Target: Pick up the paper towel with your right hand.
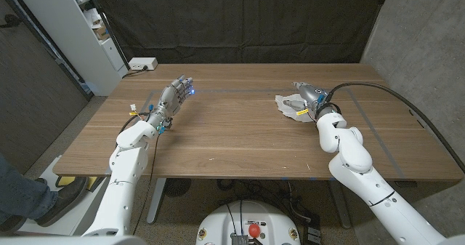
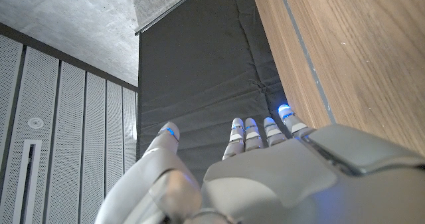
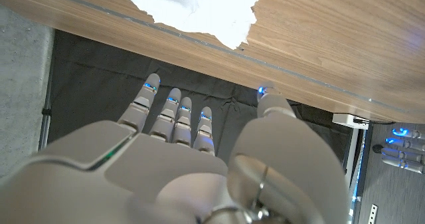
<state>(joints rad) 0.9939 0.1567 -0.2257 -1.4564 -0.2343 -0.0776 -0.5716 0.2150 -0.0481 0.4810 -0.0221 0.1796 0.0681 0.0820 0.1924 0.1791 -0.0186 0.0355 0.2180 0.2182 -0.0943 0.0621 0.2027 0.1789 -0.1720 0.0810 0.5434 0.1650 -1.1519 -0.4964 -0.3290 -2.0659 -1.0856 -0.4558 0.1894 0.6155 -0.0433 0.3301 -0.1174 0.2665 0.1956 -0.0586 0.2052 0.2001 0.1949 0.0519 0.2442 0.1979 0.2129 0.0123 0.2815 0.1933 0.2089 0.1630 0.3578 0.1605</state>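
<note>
Head view: R hand (image 1: 305, 94) sits over the crumpled white paper towel (image 1: 289, 104) on the counter (image 1: 240, 129), far-right part, well apart from L hand (image 1: 174, 97).

Step in hand (judged): final approach / pre-grasp w/ R hand. Not yet lifted; towel lies on the wood.

R wrist view: fingers (image 3: 174, 114) apart and reaching forward, thumb set off to one side, nothing between them. Towel (image 3: 192, 8) lies below the hand w/ a gap; no contact seen here. In head view the hand overlaps the towel's far edge, but it is held clear above, not touching.

How to do it well (judgement):
- Bring fingertips down onto the towel's bulk, not its thin ragged edge.
- Close thumb vs. fingers to gather a fold; the sheet is soft and will prob. slide on smooth wood if only pushed.
- Lift straight up once pinched; check no corner drags.

L wrist view: L hand (image 2: 265, 177) fingers extended, slightly apart, holding nothing; idle beside the counter (image 2: 358, 51) edge.
</note>
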